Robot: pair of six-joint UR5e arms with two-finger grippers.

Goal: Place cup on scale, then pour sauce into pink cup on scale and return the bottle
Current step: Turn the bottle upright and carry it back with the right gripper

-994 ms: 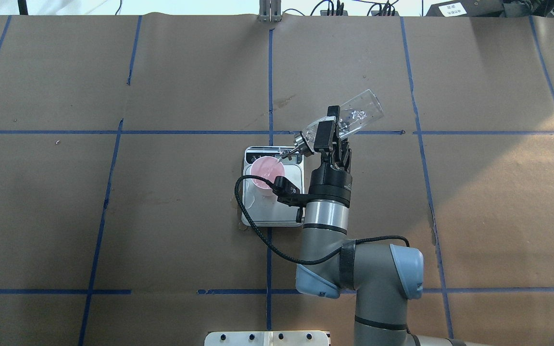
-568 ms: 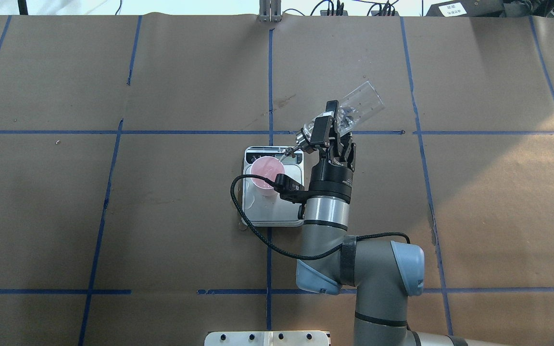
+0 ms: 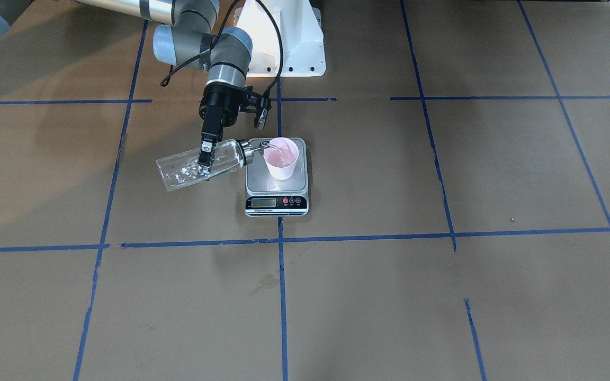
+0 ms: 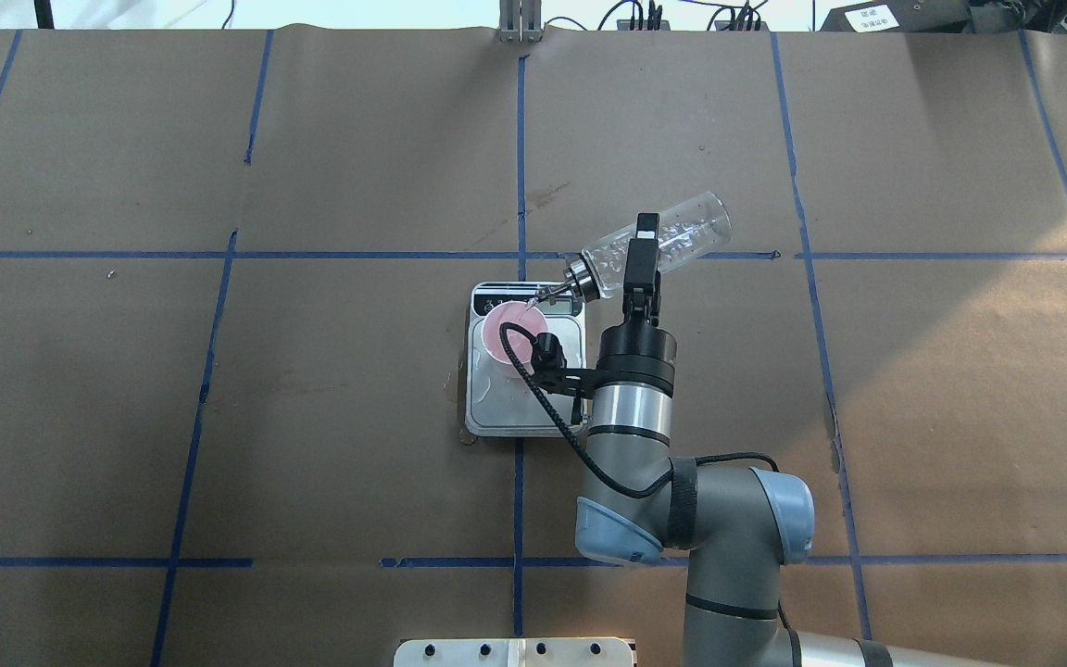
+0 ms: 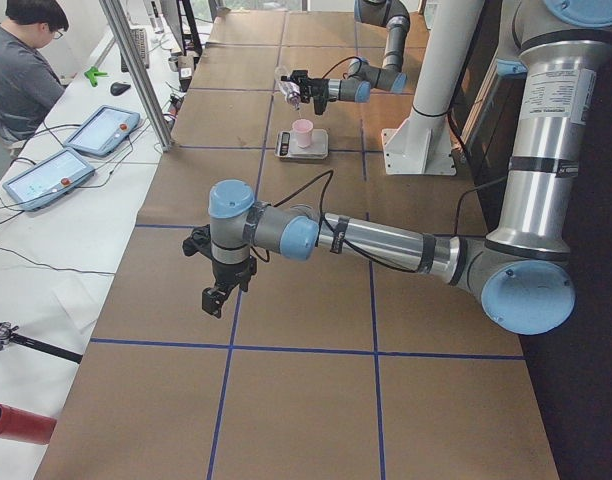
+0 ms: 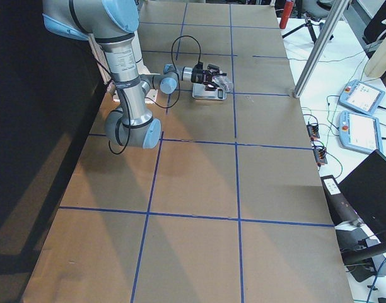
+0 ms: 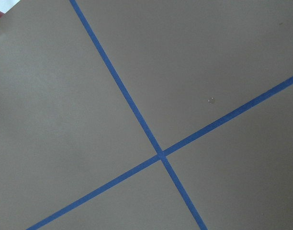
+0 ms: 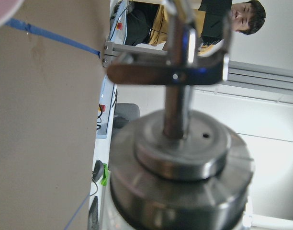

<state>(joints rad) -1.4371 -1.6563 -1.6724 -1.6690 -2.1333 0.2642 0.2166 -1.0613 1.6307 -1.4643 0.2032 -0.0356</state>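
Two claws show: the right claw (image 4: 642, 257) pinches the bottle (image 4: 696, 227), tilted spout-down over the cup (image 4: 510, 332) that stands on the scale (image 4: 496, 409), while the left claw (image 5: 218, 298) hangs well apart above the surface (image 4: 311, 417), spread wide open.

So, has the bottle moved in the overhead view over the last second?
Yes. The bottle has pivoted: its base end now lies closer to the crosswise blue tape line, while its spout stays over the cup on the scale.
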